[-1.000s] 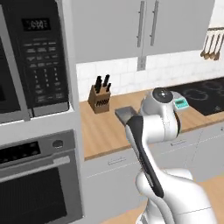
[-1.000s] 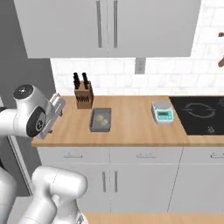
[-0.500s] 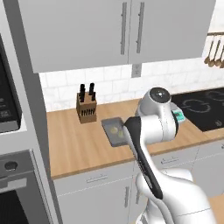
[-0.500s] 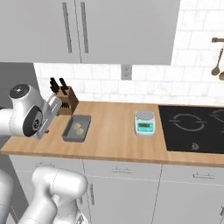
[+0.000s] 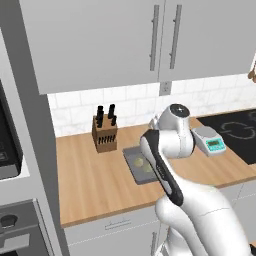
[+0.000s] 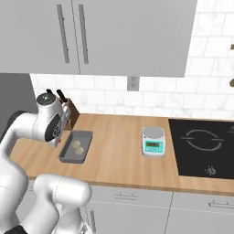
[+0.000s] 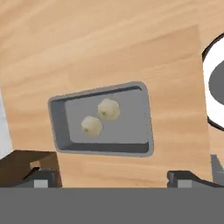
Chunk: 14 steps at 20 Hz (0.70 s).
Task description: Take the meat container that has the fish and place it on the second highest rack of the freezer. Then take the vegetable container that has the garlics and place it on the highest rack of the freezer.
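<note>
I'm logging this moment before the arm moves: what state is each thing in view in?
vegetable container: flat on the counter, upright, not held
garlics: two, lying apart inside the tray
gripper: open, above the tray, holding nothing
upper cabinet doors: closed
knife block: upright, knives in
kitchen scale: on the counter, platform bare

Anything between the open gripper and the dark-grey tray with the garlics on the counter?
Nothing visible. The dark-grey rectangular tray with two pale garlic bulbs lies on bare wooden counter beyond the open gripper; the wooden knife block stands beside it.
</note>
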### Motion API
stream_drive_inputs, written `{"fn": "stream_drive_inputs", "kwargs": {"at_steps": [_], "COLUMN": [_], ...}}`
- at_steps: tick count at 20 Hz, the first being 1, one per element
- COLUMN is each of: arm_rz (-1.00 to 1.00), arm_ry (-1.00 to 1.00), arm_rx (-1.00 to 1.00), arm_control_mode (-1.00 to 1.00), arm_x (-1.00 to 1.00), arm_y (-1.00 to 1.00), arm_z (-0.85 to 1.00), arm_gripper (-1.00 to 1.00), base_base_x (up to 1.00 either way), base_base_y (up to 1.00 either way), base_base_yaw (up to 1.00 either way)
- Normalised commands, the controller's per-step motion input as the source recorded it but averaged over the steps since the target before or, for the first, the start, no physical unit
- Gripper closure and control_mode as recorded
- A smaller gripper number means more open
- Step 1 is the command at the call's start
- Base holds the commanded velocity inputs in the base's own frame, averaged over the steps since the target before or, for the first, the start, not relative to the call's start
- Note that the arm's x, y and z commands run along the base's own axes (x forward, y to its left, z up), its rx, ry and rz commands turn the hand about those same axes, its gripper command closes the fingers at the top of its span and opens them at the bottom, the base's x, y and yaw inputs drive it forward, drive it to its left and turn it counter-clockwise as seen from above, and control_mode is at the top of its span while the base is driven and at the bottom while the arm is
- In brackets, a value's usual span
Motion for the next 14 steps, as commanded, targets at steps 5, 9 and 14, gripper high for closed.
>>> {"fn": "stream_drive_inputs", "kwargs": {"at_steps": [5,9,14], "arm_rz": [0.61,0.34,0.28], "arm_ry": [0.21,0.01,0.02], "arm_rx": [-0.07,-0.04,-0.15], "arm_control_mode": [-1.00,-1.00,-1.00], "arm_x": [-0.18,-0.08,-0.21], "arm_y": [-0.10,0.13,0.02], "arm_z": [-1.00,-0.71,-0.60], "arm_gripper": [-1.00,-1.00,-1.00], "base_base_x": [0.00,0.00,0.00], "base_base_y": [0.00,0.00,0.00], "base_base_yaw": [0.00,0.00,0.00]}}
